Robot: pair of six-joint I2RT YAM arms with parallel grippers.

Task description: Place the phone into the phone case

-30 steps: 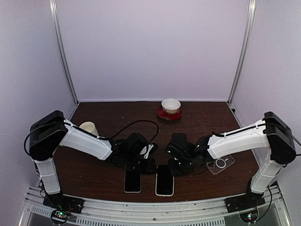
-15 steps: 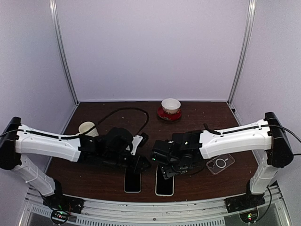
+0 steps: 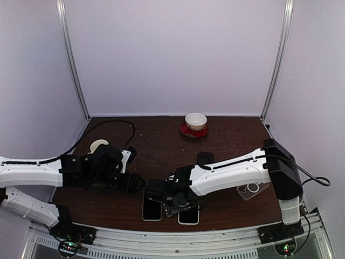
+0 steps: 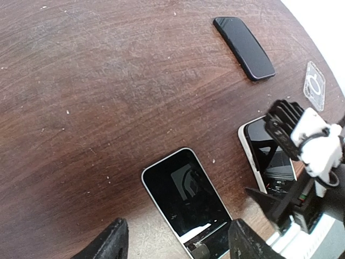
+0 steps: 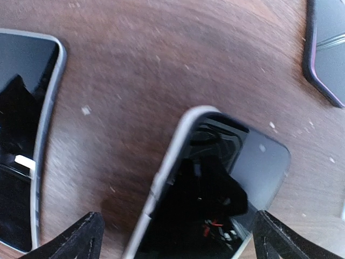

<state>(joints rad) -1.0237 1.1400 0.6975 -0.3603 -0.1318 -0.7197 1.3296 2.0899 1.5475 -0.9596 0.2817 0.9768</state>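
Pale lilac walls (image 3: 172,54) enclose a dark brown wooden bench (image 3: 161,143). At the rear, a white bowl (image 3: 195,120) sits on a red saucer (image 3: 187,131), contents unseen. The white-edged black phone (image 3: 188,217) lies near the front edge, apart from the clear plastic phone case (image 3: 252,188). The left pincer (image 4: 178,229) and right pincer (image 5: 178,221) are both spread.

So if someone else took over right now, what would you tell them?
Left gripper: open, empty, near the left white-edged black-screen phone.
Right gripper: open, over the right white-edged phone, not gripping.
Clear plastic phone case with ring: empty, on the dark wooden table, right of both phones.
Done: nothing cased.
Left: pick up a phone, seat it in the case.
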